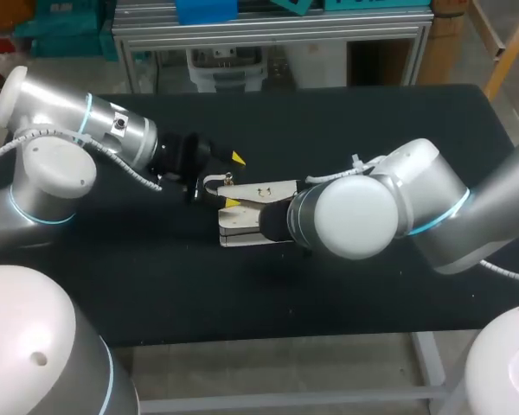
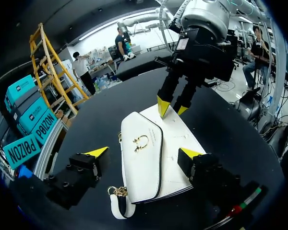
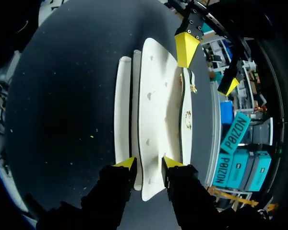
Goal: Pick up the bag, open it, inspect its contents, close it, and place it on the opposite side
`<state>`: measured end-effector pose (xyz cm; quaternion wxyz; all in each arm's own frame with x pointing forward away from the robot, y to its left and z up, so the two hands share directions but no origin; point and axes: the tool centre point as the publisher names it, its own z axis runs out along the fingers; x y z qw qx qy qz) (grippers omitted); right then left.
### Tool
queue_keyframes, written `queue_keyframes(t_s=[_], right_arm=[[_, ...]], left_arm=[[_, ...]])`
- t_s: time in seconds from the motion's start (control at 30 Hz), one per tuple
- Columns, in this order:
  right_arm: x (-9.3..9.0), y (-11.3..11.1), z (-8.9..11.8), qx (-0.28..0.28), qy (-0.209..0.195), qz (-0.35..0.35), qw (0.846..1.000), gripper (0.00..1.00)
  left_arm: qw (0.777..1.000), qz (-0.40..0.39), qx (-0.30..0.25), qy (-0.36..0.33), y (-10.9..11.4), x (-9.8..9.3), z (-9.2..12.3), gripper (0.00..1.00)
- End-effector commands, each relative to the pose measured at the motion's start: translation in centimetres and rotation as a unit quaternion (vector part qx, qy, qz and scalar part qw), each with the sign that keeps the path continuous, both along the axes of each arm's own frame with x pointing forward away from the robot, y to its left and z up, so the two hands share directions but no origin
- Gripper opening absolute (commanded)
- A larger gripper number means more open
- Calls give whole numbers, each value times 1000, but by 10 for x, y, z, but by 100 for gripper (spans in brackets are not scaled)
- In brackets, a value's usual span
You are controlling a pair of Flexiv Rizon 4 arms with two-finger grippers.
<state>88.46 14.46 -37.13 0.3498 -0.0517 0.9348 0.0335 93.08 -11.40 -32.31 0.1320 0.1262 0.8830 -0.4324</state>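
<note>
Head view: bag [image 1: 240,232] at the table's [image 1: 329,285] middle, long axis from arm to arm.
Wide left tool [image 2: 144,153] stands astride its strap end; narrow right tool [image 3: 149,164] seemingly pinches the opposite end.

Even light from overhead; the black counter [image 1: 346,294] looks dark and matte, the white bag [image 2: 141,163] bright against it, soft glare on the right arm's shell [image 1: 355,216].
</note>
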Motion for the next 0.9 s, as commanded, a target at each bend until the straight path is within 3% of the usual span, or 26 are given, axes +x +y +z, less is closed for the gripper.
queue_keyframes(t_s=[0.03, 0.17, 0.23, 0.37, 0.5, 0.67, 0.83, 0.9], right_arm=[[-11, -2, 16, 7, -5, 5, 1000, 100], [-16, -1, 32, 11, -3, 10, 1000, 100], [-14, -3, 43, 18, 24, -5, 1000, 100], [-11, -9, 69, 36, 32, -19, 999, 100], [3, -17, 82, 57, 98, -64, 991, 100], [18, -23, 94, 64, 153, -101, 981, 100], [29, -31, 101, 105, 242, -144, 954, 100], [29, -33, 103, 93, 245, -138, 955, 100]], left_arm=[[1000, 17, 5, 16, 0, -4, 5, 100], [999, 21, -3, 33, 6, -9, 13, 100], [998, 38, -12, 57, 10, -9, 18, 100], [991, 90, -21, 100, 17, -8, 31, 100], [975, 136, -25, 175, 24, -4, 39, 100], [948, 199, 0, 247, 31, -3, 42, 100], [931, 232, 36, 280, 40, -7, 45, 100], [931, 232, 36, 280, 40, -7, 45, 100]])
